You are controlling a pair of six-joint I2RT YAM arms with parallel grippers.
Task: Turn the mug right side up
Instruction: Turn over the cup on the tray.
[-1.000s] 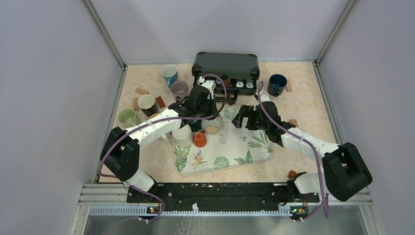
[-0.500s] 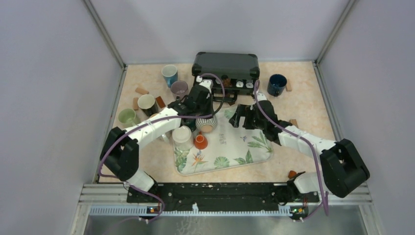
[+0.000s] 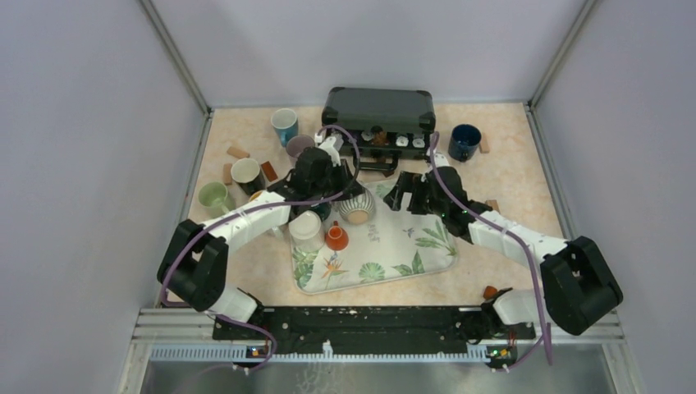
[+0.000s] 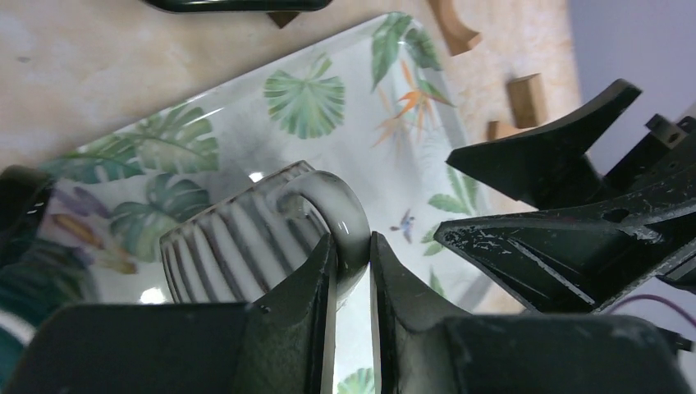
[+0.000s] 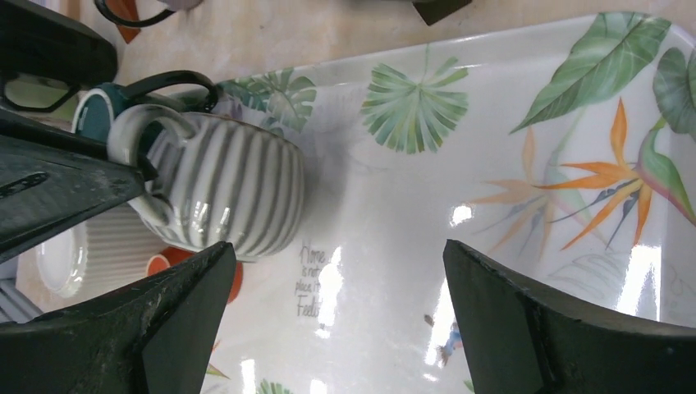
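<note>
– Near the far edge of the floral tray (image 3: 410, 250), toward its left corner, what does the overhead view give?

– The striped mug (image 3: 356, 210) is there, tipped, with a tan round face turned upward. I cannot tell whether that face is its base or its mouth. The left gripper (image 3: 343, 195) reaches it from the far left. The right gripper (image 3: 400, 197) hangs just beside it, over the tray's far edge.

– And the left wrist view?

– The fingers (image 4: 316, 279) are pinched narrow on the handle (image 4: 353, 217) and on nothing else. The striped body leans away over the tray. Whether it rests on the tray or hangs clear, I cannot tell. The right gripper's black fingers stand close on the right.

– The right wrist view?

– Its jaws are spread wide and hold nothing, with the mug lying tilted just beyond them. A teal mug (image 5: 92, 111) sits right against it, and a white ribbed cup (image 5: 70, 254) and an orange piece (image 5: 156, 264) are just beside.

– What could go wrong from here?

– I'd say the grip. A thin loop is all that's held, so the heavy body may swing or slip as it rotates and then drop onto the tray. It could also knock its crowded neighbours, or the two grippers could clash.
</note>
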